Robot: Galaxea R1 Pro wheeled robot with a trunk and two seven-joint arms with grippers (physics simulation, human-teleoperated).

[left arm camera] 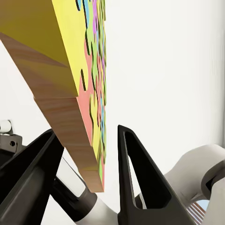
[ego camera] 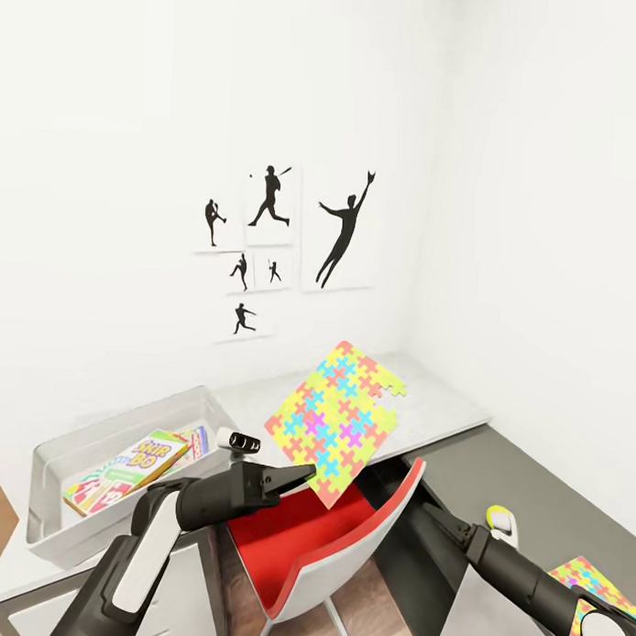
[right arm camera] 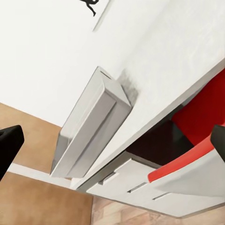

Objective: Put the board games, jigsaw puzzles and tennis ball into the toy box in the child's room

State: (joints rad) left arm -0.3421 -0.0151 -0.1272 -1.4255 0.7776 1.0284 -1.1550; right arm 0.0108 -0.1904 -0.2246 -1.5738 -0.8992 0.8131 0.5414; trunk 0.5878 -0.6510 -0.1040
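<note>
My left gripper (ego camera: 303,474) is shut on the lower corner of a jigsaw puzzle (ego camera: 336,418), a thin multicoloured board held tilted in the air above the chair and the table (ego camera: 439,407). In the left wrist view the jigsaw puzzle (left arm camera: 96,108) sits edge-on between the black fingers (left arm camera: 133,164). The toy box (ego camera: 48,492) stands at the table's left end, with the Skip-Bo board game (ego camera: 129,465) and a second game box (ego camera: 197,438) inside. Another jigsaw puzzle (ego camera: 586,579) lies on the lower dark section. The tennis ball (ego camera: 496,515) shows by my right arm. My right gripper (right arm camera: 112,143) is open and holds nothing.
A red-seated white chair (ego camera: 322,531) stands tucked at the desk, directly under the held puzzle. Black baseball-player pictures (ego camera: 344,229) hang on the white wall behind. Grey drawers (right arm camera: 126,180) sit under the desk top, below the toy box (right arm camera: 89,131).
</note>
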